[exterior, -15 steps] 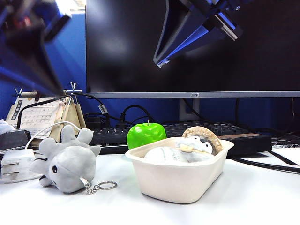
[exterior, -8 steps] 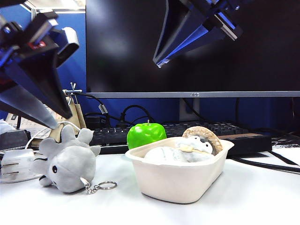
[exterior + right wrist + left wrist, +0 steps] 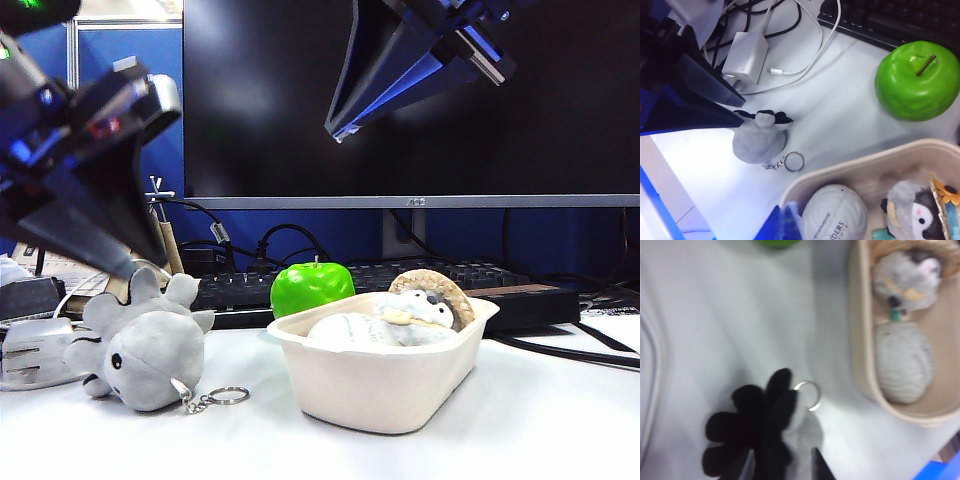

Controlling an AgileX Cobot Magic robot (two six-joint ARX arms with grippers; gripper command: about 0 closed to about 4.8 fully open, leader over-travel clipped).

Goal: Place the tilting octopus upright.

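One grey plush octopus (image 3: 140, 350) lies on the desk (image 3: 520, 420) with one keyring (image 3: 228, 395). One green apple (image 3: 311, 286) sits behind one white tub (image 3: 380, 385), which holds two things: one plush toy (image 3: 425, 305) and one white ball (image 3: 345, 328). One keyboard (image 3: 440, 272), one monitor (image 3: 300, 100), one charger (image 3: 744, 57), and two tools: left (image 3: 110, 262), right (image 3: 340, 135).

octopus (image 3: 140, 345): lies tilted on bench (image 3: 520, 420), left side of exterior view, keyring (image 3: 228, 396) on the surface at its front right
tray (image 3: 380, 385): on bench, right of octopus, apart from it
in tray: ball (image 3: 345, 328) left, plush toy (image 3: 425, 305) right
apple (image 3: 312, 287): behind tray's left end
keyboard (image 3: 360, 277): behind apple and tray
charger (image 3: 744, 56): on bench left of octopus
left hand (image 3: 110, 255): just above octopus, at its upper left
right hand (image 3: 340, 130): high above tray
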